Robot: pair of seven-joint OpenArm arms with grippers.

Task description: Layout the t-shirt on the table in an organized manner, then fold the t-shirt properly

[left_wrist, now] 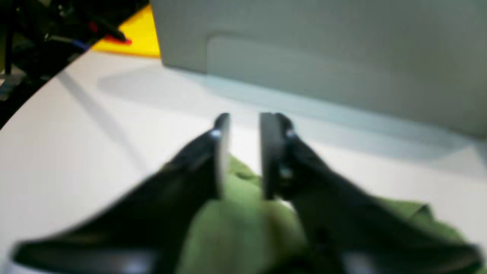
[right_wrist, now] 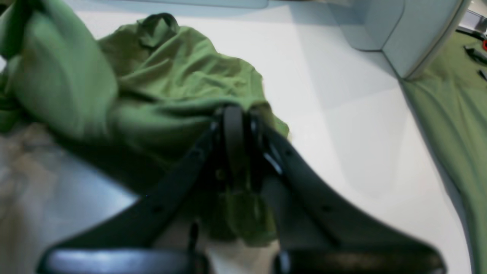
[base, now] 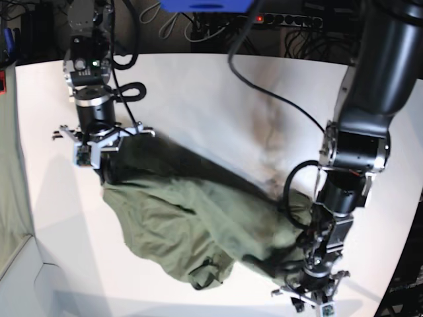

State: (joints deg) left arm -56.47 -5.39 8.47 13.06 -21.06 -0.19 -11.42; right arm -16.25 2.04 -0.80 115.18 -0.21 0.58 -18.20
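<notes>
I see the plain olive-green cotton t-shirt [base: 192, 231] lying crumpled on the large white matte table [base: 218, 99], bunched into a long diagonal heap that runs from my right arm's side down to my left arm's side in the base view. The cloth is far from flat: deep folds and creases cross it, and a rounded loop of fabric curls out at its near edge. In the right wrist view the shirt [right_wrist: 163, 87] rises in soft mounds with a small dark fold of cloth standing up at the far end.

My right gripper [right_wrist: 237, 114] has its black jaws pressed together on an edge of the shirt, and green cloth shows both behind the tips and hanging beneath them. In the base view that gripper [base: 99, 153] sits at the upper end of the heap, over the fabric.

My left gripper [left_wrist: 245, 125] has its jaws parted, a clear gap between the two flat fingers [left_wrist: 222, 152], with white tabletop showing through the gap and green cloth [left_wrist: 236, 213] lying under and behind the fingers rather than pinched between them. The view is blurred, so I cannot tell whether the fingers touch the fabric.

A greenish-grey cloth strip [base: 10, 191] lies along the table's edge.
</notes>
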